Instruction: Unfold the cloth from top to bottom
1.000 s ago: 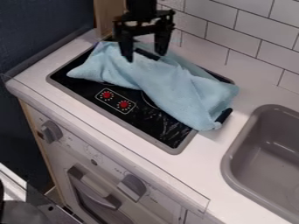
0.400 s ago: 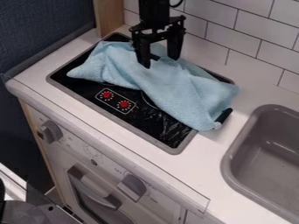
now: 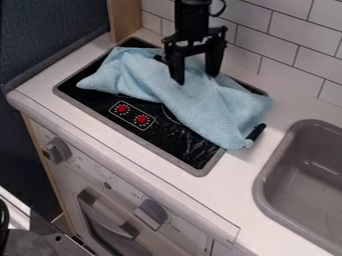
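The gripper point(image 3: 196, 79) hangs open over the back middle part of the light blue cloth point(image 3: 194, 102), its two fingers apart and pointing down. Whether the fingertips touch the fabric I cannot tell. Bunched and folded, the cloth lies slantwise across the black stove top point(image 3: 100, 102), from its back left to its right corner. A dark object point(image 3: 256, 131) sticks out from under the cloth's right end.
To the right, a grey sink point(image 3: 267, 172) is set into the white counter point(image 3: 133, 155). A tiled wall point(image 3: 287, 45) runs behind, and a wooden post point(image 3: 125, 20) stands at the back left. Knobs are on the front below.
The gripper has moved right and somewhat down over the cloth. The cloth looks the same as before.
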Motion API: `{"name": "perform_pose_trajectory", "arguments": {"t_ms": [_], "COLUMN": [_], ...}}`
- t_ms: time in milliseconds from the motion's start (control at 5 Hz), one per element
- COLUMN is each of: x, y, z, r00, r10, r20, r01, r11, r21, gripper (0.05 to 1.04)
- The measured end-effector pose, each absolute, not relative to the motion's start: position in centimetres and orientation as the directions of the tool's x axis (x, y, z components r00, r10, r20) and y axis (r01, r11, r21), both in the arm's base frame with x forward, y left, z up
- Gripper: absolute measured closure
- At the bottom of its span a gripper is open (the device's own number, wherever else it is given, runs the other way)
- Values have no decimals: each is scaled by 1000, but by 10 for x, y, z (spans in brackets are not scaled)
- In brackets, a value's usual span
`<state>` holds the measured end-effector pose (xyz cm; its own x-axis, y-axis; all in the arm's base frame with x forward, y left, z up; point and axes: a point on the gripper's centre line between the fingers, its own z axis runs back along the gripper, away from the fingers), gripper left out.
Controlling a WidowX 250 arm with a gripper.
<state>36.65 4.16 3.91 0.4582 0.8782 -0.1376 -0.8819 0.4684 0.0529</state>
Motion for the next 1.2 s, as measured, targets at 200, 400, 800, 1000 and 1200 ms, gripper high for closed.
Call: {"name": "perform_pose_trajectory", "arguments": {"t_ms": [200,400,800,1000,1200], "x": [368,363,362,362,364], "y": [40,42,45,45,46], "z": [39,36,30,29,30], "r00": [466,476,491,496,499], "r10": [873,868,860,857,857], "r20": [-142,-140,-137,-141,-132], "r01": [-879,-871,-860,-856,-859], "r11": [476,488,504,510,509], "r21": [43,61,84,85,57], "gripper": [82,138,734,941,1027]}}
